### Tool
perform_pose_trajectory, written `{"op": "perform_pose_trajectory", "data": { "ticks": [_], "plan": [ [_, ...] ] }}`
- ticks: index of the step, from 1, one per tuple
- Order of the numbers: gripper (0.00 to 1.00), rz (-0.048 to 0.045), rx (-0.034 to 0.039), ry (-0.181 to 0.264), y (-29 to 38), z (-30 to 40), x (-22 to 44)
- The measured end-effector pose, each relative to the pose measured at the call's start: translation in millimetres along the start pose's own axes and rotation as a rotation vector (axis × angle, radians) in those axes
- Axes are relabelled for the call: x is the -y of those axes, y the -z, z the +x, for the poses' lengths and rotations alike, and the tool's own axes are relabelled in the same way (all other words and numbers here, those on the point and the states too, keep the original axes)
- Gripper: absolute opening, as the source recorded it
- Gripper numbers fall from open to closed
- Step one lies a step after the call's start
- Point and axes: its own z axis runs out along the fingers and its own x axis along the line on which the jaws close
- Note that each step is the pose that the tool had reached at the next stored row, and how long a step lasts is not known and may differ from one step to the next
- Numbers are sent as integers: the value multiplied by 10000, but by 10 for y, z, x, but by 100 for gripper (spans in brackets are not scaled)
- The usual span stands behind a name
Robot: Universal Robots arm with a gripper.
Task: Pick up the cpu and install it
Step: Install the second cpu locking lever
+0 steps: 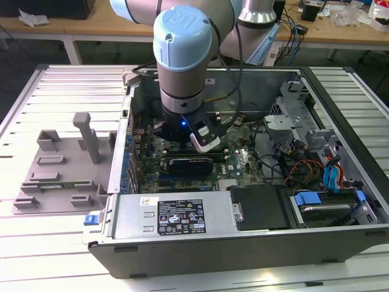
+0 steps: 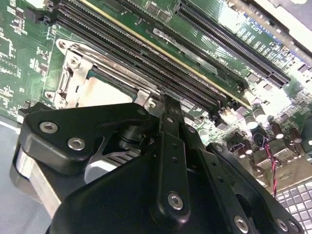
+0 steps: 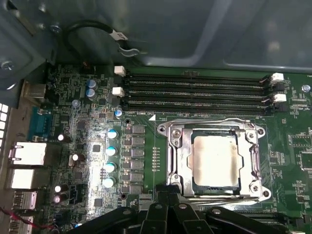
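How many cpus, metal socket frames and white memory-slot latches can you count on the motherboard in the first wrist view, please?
cpu: 1
metal socket frame: 1
white memory-slot latches: 4
Total: 6

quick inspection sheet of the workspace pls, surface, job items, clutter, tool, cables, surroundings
surface: slatted white table, open computer case on it
job's things: cpu lies inside the metal socket frame
clutter: grey plastic tray beside the case, at the exterior view's left
grippers: tool just above the socket frame's edge; shut, holding nothing
cables: red and orange wires, blue cables in the case
surroundings: wooden benches behind
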Motion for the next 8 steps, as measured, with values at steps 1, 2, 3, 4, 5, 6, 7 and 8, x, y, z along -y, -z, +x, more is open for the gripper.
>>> {"op": "perform_pose_trajectory", "data": {
  "ticks": [1, 2, 3, 4, 5, 6, 7, 8],
  "plan": [
    [11, -39, 2, -2, -7, 7, 1],
    [11, -73, 3, -3, -12, 13, 3],
    [11, -100, 3, -2, -16, 16, 4],
    [11, -134, 8, -4, -24, 19, 5],
    [11, -155, 8, -5, -29, 22, 7],
    [11, -174, 7, -7, -36, 27, 9],
    [11, -183, 7, -7, -38, 30, 9],
    [11, -185, 8, -7, -41, 36, 10]
  ]
}}
